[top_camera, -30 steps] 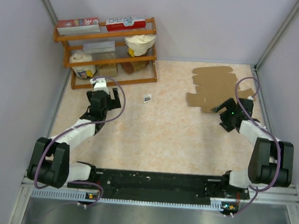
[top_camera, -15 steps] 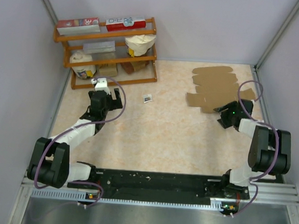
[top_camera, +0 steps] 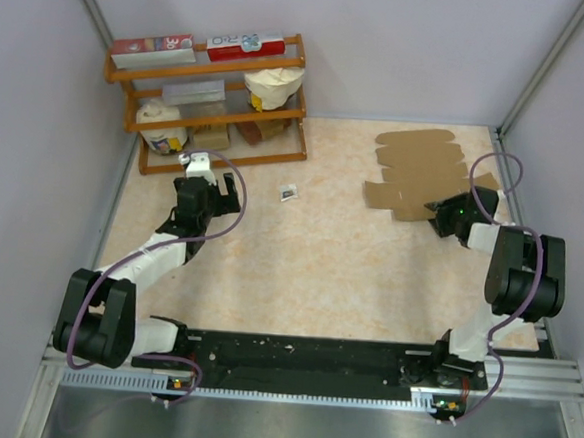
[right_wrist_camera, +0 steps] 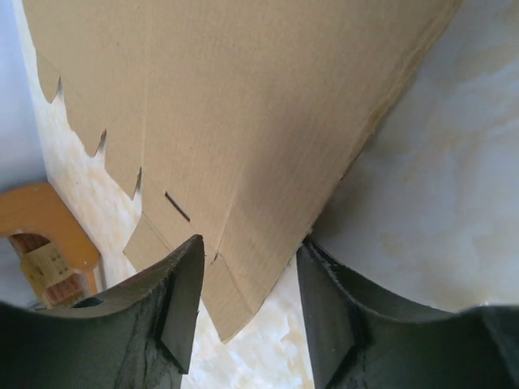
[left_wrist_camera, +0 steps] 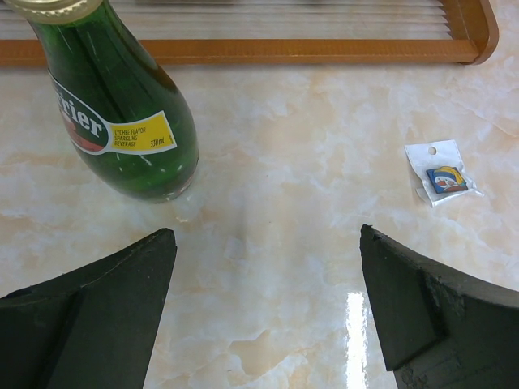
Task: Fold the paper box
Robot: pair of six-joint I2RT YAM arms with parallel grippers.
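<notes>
The paper box [top_camera: 420, 173] lies flat and unfolded at the back right of the table, plain brown cardboard with scalloped flaps. In the right wrist view the paper box [right_wrist_camera: 243, 105] fills the upper frame. My right gripper [top_camera: 439, 210] is at its near right edge, low over the table. My right gripper [right_wrist_camera: 251, 251] is closing, about half open, with a corner tab of the cardboard between the two fingers and its right finger [right_wrist_camera: 324, 300] against the cardboard's edge. My left gripper [top_camera: 212, 181] is far from the box, in front of the shelf; in its own view the left gripper [left_wrist_camera: 268, 243] is open and empty.
A wooden shelf [top_camera: 211, 93] at the back left holds red-and-white boxes, a cream bag and other items. A green glass bottle [left_wrist_camera: 122, 105] stands just ahead of my left gripper. A small plastic packet [top_camera: 289, 192] lies on the table, also in the left wrist view [left_wrist_camera: 440, 174]. Walls close off both sides.
My right gripper has moved down and slightly back, closer along the near right edge of the cardboard, and its arm has folded back. The left arm has not moved.
</notes>
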